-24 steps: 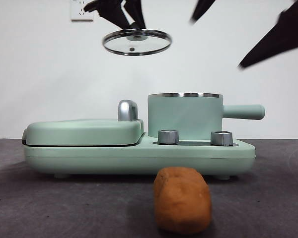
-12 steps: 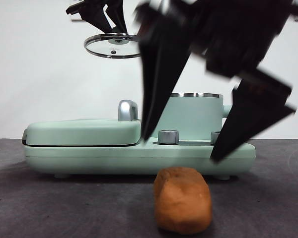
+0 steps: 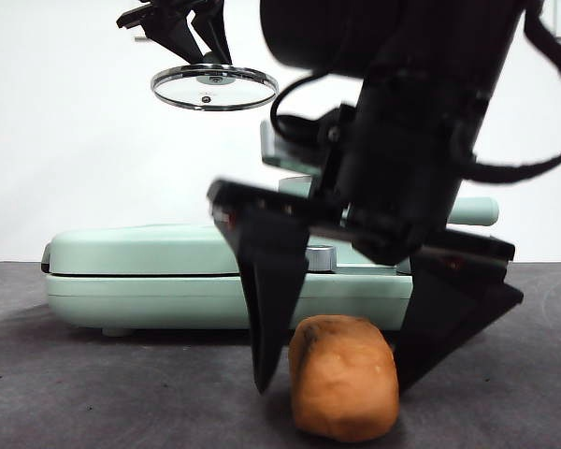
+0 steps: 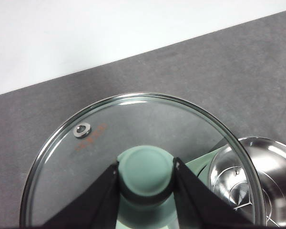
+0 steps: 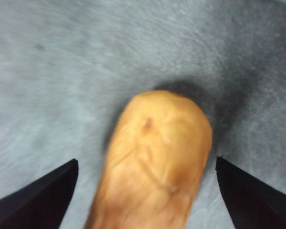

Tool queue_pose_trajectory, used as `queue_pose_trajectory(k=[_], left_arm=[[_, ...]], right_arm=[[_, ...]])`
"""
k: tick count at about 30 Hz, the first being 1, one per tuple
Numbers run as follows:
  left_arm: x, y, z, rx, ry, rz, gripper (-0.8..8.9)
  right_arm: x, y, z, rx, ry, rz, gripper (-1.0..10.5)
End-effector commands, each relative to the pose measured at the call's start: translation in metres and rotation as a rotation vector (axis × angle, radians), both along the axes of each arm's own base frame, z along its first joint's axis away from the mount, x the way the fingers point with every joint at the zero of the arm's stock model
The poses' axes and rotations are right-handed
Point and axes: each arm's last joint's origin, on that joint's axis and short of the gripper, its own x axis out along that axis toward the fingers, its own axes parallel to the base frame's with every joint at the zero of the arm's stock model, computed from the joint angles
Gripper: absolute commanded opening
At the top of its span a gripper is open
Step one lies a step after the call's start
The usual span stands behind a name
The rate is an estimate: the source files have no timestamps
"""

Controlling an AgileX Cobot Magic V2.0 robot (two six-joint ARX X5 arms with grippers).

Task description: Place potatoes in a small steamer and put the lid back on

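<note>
Potato (image 3: 344, 376) lies near the tabletop's front edge, the right hand (image 3: 332, 379) spread wide astride it, ready to close; the left hand (image 4: 146, 191), clamped on the lid (image 3: 214, 87) knob, holds it high, leaving the steamer (image 4: 257, 176) open

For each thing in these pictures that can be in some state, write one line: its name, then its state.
lid: off the pot, held in the air by its knob
small steamer: uncovered
potato: lying on the table, not gripped
griddle cover: closed
left gripper: shut on the lid's knob
right gripper: open, jaws either side of the potato
</note>
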Motion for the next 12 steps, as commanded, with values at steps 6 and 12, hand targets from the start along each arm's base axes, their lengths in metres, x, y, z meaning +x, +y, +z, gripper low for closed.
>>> queue_pose_trajectory(k=[6,12], left_arm=[[-0.005,0.000,0.019,-0.028,-0.071,-0.008,0.08],[-0.004,0.004,0.019,-0.027,-0.072,0.002,0.08]], right_arm=[[0.001,0.007,-0.003,-0.002,-0.007,-0.001,0.4],[0.016,0.006,0.018,0.031,0.051,0.015,0.4]])
